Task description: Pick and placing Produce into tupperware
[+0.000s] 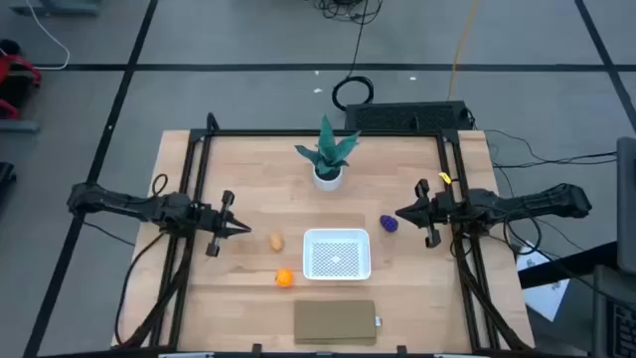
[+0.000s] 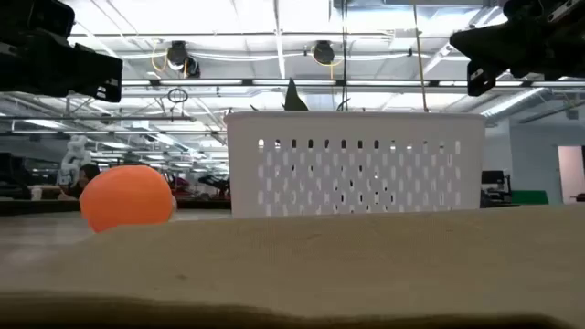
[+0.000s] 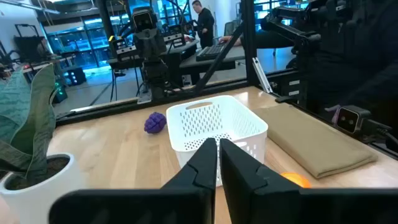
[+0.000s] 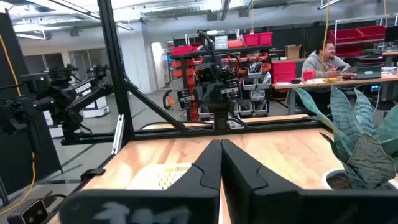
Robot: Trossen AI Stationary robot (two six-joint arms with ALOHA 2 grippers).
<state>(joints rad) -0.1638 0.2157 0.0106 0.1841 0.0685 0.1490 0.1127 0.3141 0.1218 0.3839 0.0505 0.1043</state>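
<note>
Hovering at either side of the counter (image 1: pixel 248 204), both arms wait above the wood with nothing grasped. The left gripper (image 1: pixel 241 230) sits left of centre in the high view, its jaws clenched together to a point, as its wrist view shows; the right gripper (image 1: pixel 401 213) mirrors it right of centre, jaws likewise pressed closed. Each points inward toward the produce, which suggests no pick has begun.

The dark purple lumpy toy (image 1: pixel 389 224) lies just beside the right gripper. The tan-yellow oval piece (image 1: pixel 276 241) lies near the left gripper, with the bright orange ball (image 1: pixel 284 278) below it. All three rest outside the shallow white perforated tupperware (image 1: pixel 337 253), at lower centre, within both arms' reach.

A flat tan-brown pad (image 1: pixel 335 321) lies below it; a green potted plant (image 1: pixel 327 157) stands above.
</note>
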